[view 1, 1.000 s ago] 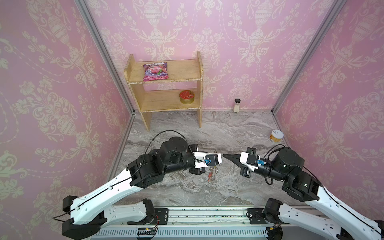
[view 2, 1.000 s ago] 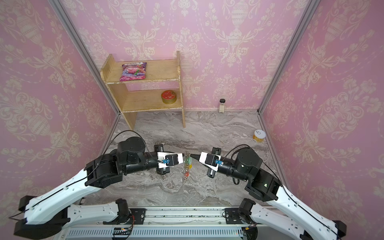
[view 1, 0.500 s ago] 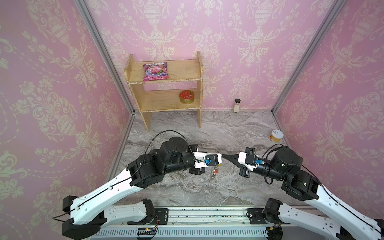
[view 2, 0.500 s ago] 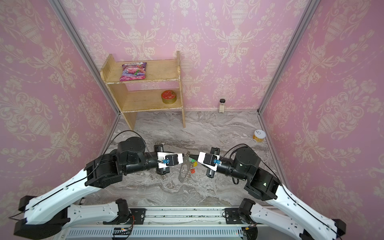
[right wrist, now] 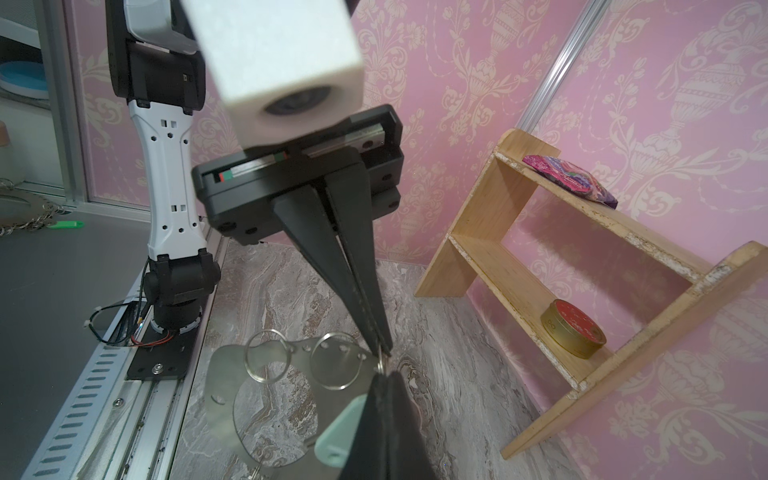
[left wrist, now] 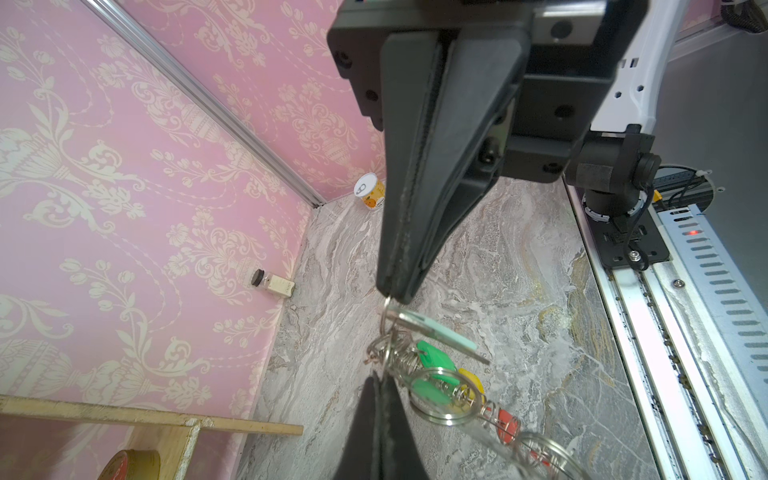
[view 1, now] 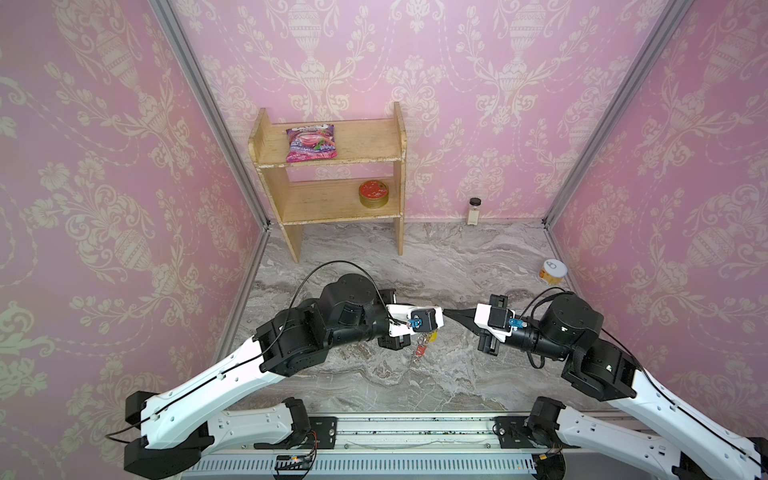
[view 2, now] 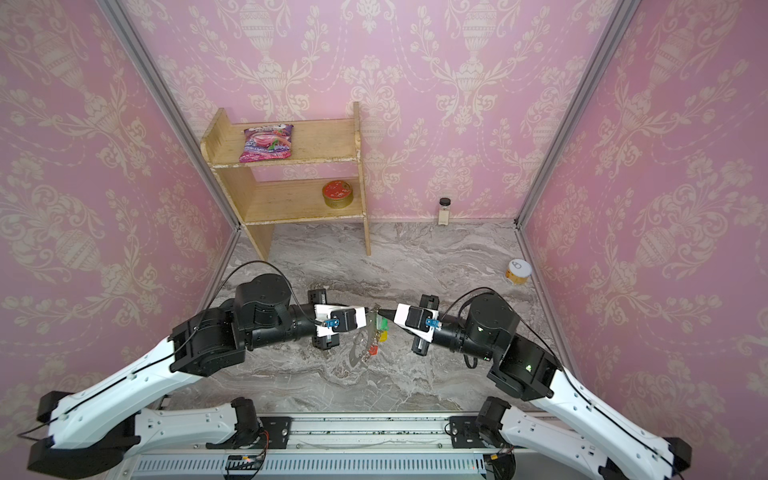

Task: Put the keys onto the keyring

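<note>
Pinched tight on the small split ring of the keys (left wrist: 419,323) with the right gripper (left wrist: 395,291), jaws pressed flat together on the thin wire, mint tag (right wrist: 340,428) and blades dangling just beneath. Clamped just as hard with the left gripper (right wrist: 380,345) on the rim of the keyring (right wrist: 220,374), tip to tip with the right and almost touching. Held up in mid-air over the near middle of the marble tabletop (view 1: 436,266), hoop hanging below the tips with green, yellow and red tags strung along its rim. Cannot tell if threaded through a rim loop yet or only lying against it. Judged light but fiddly: stiff, slick metal rings, plastic tags, springy wire in the split ring, loose blades free to swing and snag on neighbouring loops. Best taken at the split ring itself, never by the tag, too prone to pivoting. Best taken on the hoop at a flat stretch of rim between loops, for broad faces under the pads. Worth moving slowly, given so narrow a pinch. Well apart at the far left, a wooden shelf (view 1: 398,174).
</note>
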Robot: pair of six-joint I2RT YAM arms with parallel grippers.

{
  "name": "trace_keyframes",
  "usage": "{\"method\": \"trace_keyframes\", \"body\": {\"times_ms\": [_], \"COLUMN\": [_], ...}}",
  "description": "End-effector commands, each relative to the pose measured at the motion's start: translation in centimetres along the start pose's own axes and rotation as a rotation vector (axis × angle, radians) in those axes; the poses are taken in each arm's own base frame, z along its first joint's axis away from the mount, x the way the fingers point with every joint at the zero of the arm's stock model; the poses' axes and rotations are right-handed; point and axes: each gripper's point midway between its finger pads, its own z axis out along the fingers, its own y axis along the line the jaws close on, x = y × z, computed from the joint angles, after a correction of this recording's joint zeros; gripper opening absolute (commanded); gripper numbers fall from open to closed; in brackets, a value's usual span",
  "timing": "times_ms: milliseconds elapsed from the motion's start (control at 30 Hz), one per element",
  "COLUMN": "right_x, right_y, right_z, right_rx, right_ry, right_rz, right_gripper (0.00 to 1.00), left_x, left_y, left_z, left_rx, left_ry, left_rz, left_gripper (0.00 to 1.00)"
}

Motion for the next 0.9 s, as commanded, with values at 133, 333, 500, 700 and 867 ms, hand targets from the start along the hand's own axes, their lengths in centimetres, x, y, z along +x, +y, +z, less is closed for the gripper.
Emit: {"method": "trace_keyframes", "body": {"times_ms": [133,333,500,700,867], "right_x": [-1.83,-1.53,-1.45,-1.38,-1.31], "right_y": [0.09,0.01,-0.01,0.03,0.05], "right_z": [-0.72,-0.62,-0.51,-0.38,-0.35], "right_rx": [-0.012,-0.006,-0.006,-0.011,-0.013], "right_ry": [-0.048,-0.038,-0.033,-0.029,-0.027], "right_rz": [-0.019,-0.018,-0.017,-0.015,-0.013], "right_gripper": [0.00,0.00,0.00,0.00,0.00], "left_x": [-2.06,-2.17,-2.16,-2.27,-2.21], "left_y": [0.95,0.94,0.93,0.91,0.95], "left_z": [-0.99,-0.98,-1.03,-1.16,-1.17], "left_rx": [-0.033,-0.030,-0.029,-0.029,-0.032], "left_ry": [-0.062,-0.064,-0.064,-0.068,-0.065], "left_rz": [0.018,0.018,0.017,0.018,0.020], "left_gripper": [0.00,0.00,0.00,0.00,0.00]}}
